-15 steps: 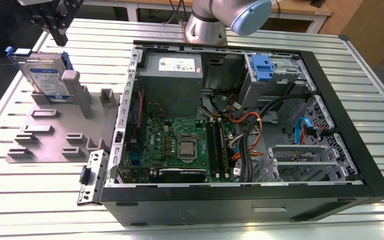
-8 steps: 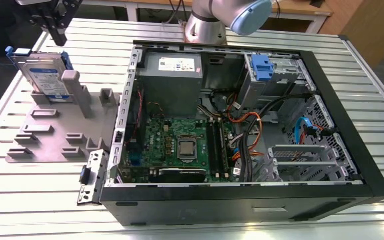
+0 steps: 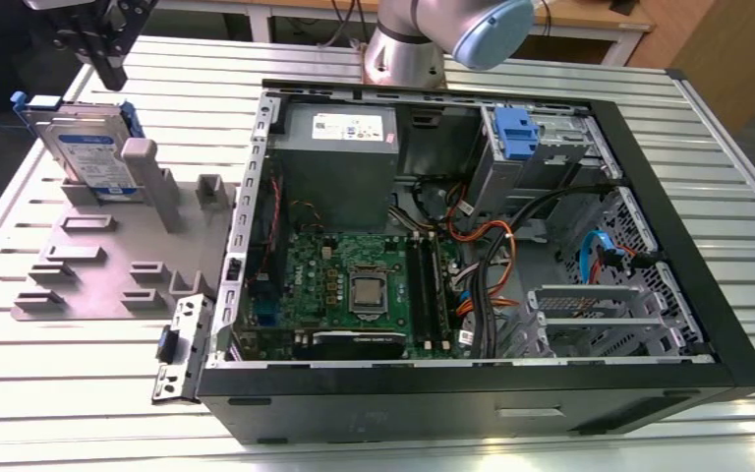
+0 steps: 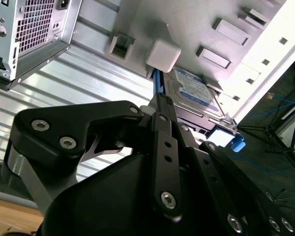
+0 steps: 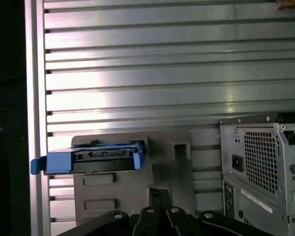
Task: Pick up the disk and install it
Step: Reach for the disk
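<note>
The flat silver-grey metal hard disk (image 3: 89,147) with its blue-and-white label and blue plastic bracket stands on edge in a slot of the pale grey plastic fixture (image 3: 102,256). It leans slightly against a blocky grey post (image 3: 139,157) and sits well apart from the open black computer case (image 3: 483,393) on the exterior view's right. In both wrist views I see the disk (image 4: 194,91) (image 5: 96,157) seated in that slot, untouched. My black two-finger gripper (image 3: 115,79) hangs above the disk and clear of it. The fingers look drawn narrow, close to pressed together, with nothing between them (image 4: 160,101) (image 5: 160,194). That is my first worry: fingers this narrow would land on the top edge of the disk instead of straddling it, and could knock it over in the slot. The bracket overhangs the metal body, so a grip on the blue plastic alone might flex or slip. A tilted lift could also jam the disk against the post. The fixture rests loose on the ribbed aluminium table (image 3: 89,423), as far as I can judge, so a jammed lift might drag it along. Inside the case, orange and black cables (image 3: 483,246) lie near the bays beside the grey power-supply box (image 3: 338,128) and could snag the disk.
</note>
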Robot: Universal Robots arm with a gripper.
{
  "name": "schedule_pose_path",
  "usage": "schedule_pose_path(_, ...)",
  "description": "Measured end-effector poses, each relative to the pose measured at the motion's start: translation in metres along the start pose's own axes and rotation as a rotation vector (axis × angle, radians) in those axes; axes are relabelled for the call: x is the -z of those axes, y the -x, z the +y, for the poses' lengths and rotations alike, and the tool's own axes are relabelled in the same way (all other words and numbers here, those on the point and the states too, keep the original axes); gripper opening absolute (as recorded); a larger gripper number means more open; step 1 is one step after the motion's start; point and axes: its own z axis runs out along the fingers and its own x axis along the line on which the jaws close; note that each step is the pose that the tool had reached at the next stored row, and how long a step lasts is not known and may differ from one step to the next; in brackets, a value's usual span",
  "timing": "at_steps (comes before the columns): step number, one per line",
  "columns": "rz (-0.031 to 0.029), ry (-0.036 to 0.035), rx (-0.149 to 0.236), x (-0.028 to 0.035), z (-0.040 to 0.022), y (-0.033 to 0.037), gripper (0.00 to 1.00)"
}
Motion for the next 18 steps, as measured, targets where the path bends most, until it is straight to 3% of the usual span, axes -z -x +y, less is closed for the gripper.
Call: schedule_pose_path(18, 0.0000, 0.0000, 0.000, 0.0000, -0.0004, -0.0059, 0.11)
